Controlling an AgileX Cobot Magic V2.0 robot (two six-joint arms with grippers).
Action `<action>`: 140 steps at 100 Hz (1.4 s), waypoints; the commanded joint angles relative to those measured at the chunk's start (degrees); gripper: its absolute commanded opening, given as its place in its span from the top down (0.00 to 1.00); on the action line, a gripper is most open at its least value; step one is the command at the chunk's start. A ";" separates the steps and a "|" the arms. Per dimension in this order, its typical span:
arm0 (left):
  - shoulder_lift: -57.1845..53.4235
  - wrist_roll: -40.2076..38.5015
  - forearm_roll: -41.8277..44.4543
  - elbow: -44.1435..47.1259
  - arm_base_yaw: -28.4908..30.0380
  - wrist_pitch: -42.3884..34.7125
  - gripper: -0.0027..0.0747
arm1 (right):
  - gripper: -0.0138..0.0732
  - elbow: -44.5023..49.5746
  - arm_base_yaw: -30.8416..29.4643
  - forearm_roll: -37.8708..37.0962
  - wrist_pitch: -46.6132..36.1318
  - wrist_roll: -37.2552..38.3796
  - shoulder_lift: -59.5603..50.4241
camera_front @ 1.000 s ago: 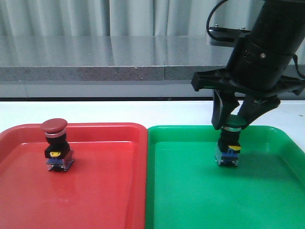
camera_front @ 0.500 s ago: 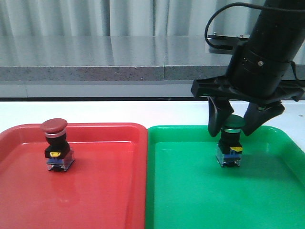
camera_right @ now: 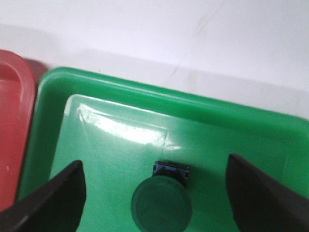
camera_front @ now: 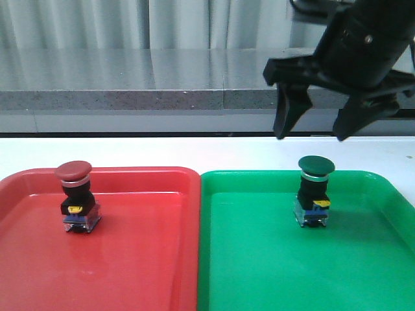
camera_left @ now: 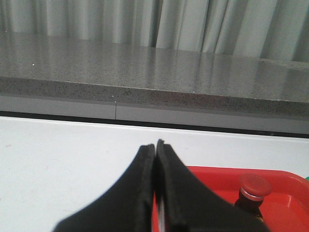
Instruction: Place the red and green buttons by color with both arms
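Front view: the right claw (camera_front: 313, 131) hung wide apart above the green button (camera_front: 315, 192), which stood upright, cap up, in the green tray (camera_front: 259, 259). The red button (camera_front: 76, 197) stood upright in the red tray (camera_front: 142, 259).

Left wrist view: the left claw (camera_left: 155, 147) was pressed closed, empty, the red button beyond it.

Right wrist view: the green cap sat between spread fingers (camera_right: 53, 198).

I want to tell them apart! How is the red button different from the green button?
The red button has a dark-red cap and stands in the red tray, on the robot's left. The green button has a green cap and stands in the green tray, on its right, under the open right gripper. Both stand upright, with a silver ring, black body, yellow tag and bluish base.
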 commanded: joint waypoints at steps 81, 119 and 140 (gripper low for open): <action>-1.76 -0.18 -0.23 2.33 0.18 -4.70 0.99 | 0.16 15.01 -6.21 -16.63 0.38 4.59 -51.67; -1.76 -0.18 -0.23 2.33 0.18 -4.70 0.99 | 0.45 21.98 -7.10 -17.96 3.27 4.54 -66.56; -1.76 -0.18 -0.23 2.33 0.18 -4.70 0.99 | 0.83 22.65 -7.10 -17.96 4.26 4.54 -66.94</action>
